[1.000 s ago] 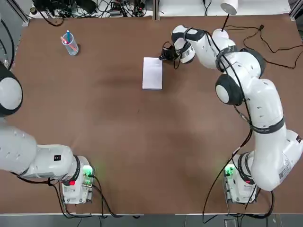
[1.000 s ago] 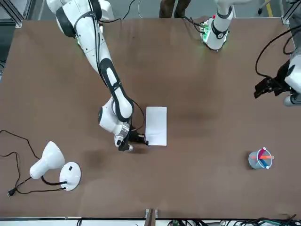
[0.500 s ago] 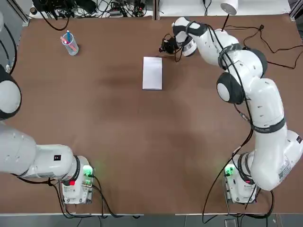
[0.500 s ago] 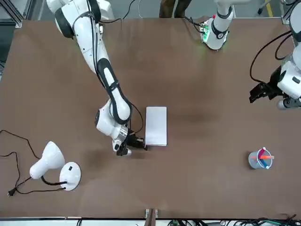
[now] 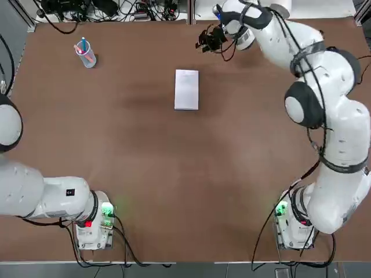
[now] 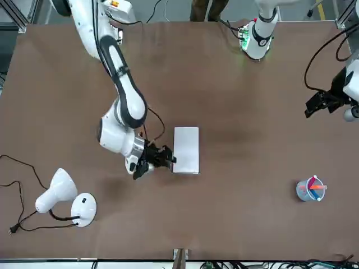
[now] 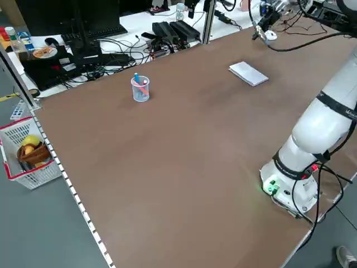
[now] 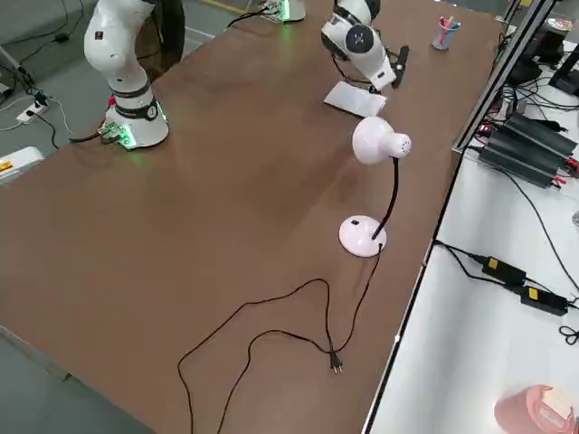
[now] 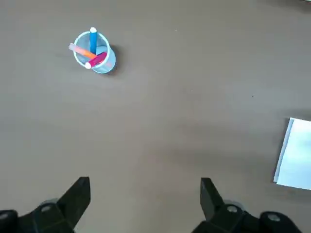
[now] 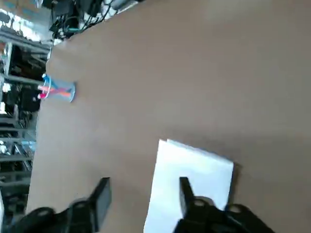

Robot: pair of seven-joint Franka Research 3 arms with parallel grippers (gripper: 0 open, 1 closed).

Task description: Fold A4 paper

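- Left arm: base at the near table edge; upper links run off the top view's left side. Left gripper [image 6: 325,102] shows whole only in front and wrist views, hanging above bare brown table [image 5: 174,185], fingers spread wide, nothing between them.
- A4 paper [image 5: 186,89]: folded to a narrow white rectangle, flat on the table around mid-width, toward the far half. Layers at the fold edge too thin to count.
- Right gripper [image 5: 207,40]: lifted clear of the paper, past its far right corner, fingers apart and empty. Dark fingers merge with cables in the top view.
- Cup of pens [image 5: 86,53]: far left, well apart from the paper.
- Lamp [image 8: 373,181]: at the far right edge; mostly cut off in the top view.
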